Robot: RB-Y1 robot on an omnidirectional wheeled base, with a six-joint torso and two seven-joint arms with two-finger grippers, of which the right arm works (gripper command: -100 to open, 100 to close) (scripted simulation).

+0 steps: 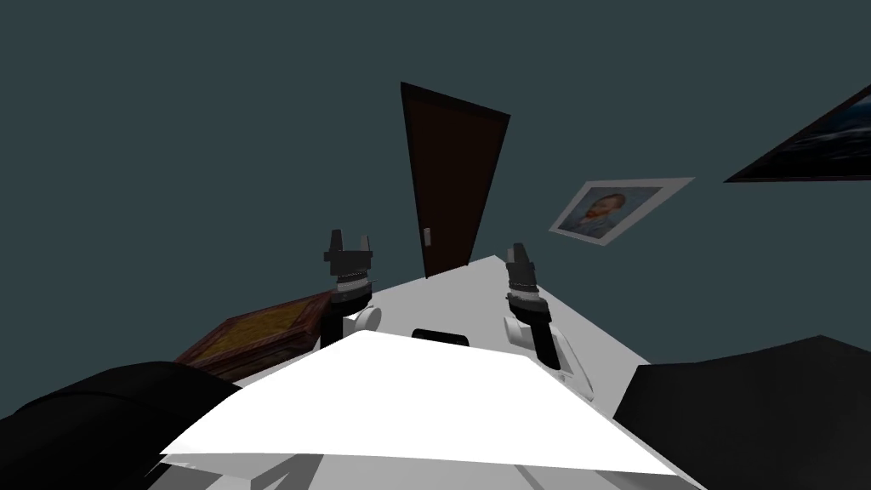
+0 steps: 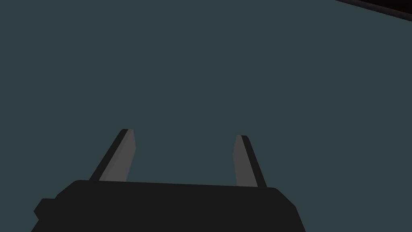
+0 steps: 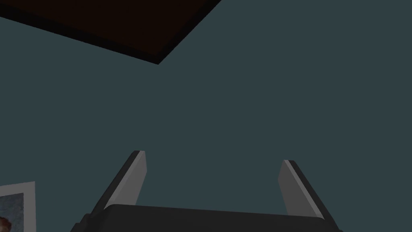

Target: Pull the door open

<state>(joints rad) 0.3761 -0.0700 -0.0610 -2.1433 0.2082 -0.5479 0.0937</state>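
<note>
A strip of bare grey floor (image 1: 459, 293) lies open from the two hands to the foot of the dark door (image 1: 451, 179). The left hand (image 1: 349, 242) and the right hand (image 1: 516, 253) hang well short of the door, fingers spread apart, facing plain wall. A low brown framed piece (image 1: 255, 333) sits on the floor just outside the left arm. A black bulk (image 1: 102, 408) of unclear kind crowds the near left side and a second black bulk (image 1: 748, 391) crowds the near right.
</note>
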